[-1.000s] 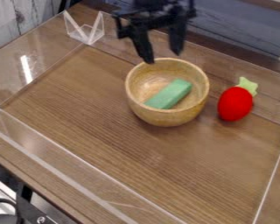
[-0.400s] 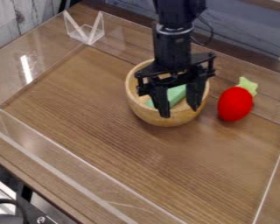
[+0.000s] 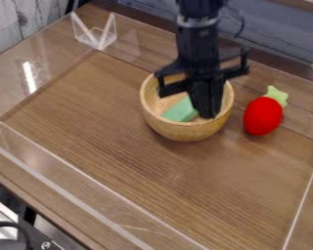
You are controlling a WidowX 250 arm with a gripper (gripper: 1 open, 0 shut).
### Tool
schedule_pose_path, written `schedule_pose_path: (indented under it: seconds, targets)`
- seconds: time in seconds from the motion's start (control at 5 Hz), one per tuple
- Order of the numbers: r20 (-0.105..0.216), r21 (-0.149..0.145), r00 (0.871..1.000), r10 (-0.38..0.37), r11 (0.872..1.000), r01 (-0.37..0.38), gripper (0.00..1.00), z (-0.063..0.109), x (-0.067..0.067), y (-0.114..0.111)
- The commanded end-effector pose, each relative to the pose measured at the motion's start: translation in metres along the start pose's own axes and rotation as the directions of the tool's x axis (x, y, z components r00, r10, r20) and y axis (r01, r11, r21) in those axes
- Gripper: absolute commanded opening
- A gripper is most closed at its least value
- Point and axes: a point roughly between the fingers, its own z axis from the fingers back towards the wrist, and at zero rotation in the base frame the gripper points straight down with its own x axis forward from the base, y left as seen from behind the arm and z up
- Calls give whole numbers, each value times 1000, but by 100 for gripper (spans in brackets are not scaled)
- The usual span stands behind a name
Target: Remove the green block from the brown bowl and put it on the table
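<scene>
Landmark: brown bowl [image 3: 186, 107], round, light tan wood with a thick rim, sitting upright on the surface [image 3: 133, 186] a little right of centre and toward the far side.
Green block: mint-green, flat, lying inside the brown bowl on its pale floor; only part of the green block [image 3: 180, 110] shows, at the left side of the black fingers, the rest hidden behind them.
Hand: black hand [image 3: 207, 107] reaching down from above into the brown bowl, pointing almost straight down, fingers drawn in narrow and close together.
Hold: fingers are brought together at the green block, down in the bowl; whether they truly pinch it cannot be told, since the contact is hidden behind the fingers.
Arm: dark arm [image 3: 199, 24] rising from the hand, straight above the brown bowl, running out of the top of the view.
Block height: it appears low in the brown bowl, below the rim line.
Red toy: 1 red strawberry-shaped toy [image 3: 262, 114] with a green top, on the surface just to the right of the brown bowl, a small gap between them.
Walls: low clear acrylic walls [image 3: 42, 68] border the surface; the left one stands well apart from the brown bowl.
Clear stand: a small clear angled piece [image 3: 93, 30] beyond the far-left wall, well left of and behind the brown bowl.
Surface: dark brown wood grain, bare in front of the brown bowl.
</scene>
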Motion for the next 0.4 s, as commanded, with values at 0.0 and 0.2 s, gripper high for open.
schedule_pose_path:
  seconds: [0.0, 0.2]
  targets:
    - [42, -94, 999, 20, 995, -16, 0, 42, 5, -8]
    - [58, -132, 997, 56, 990, -48, 0, 67, 9, -7]
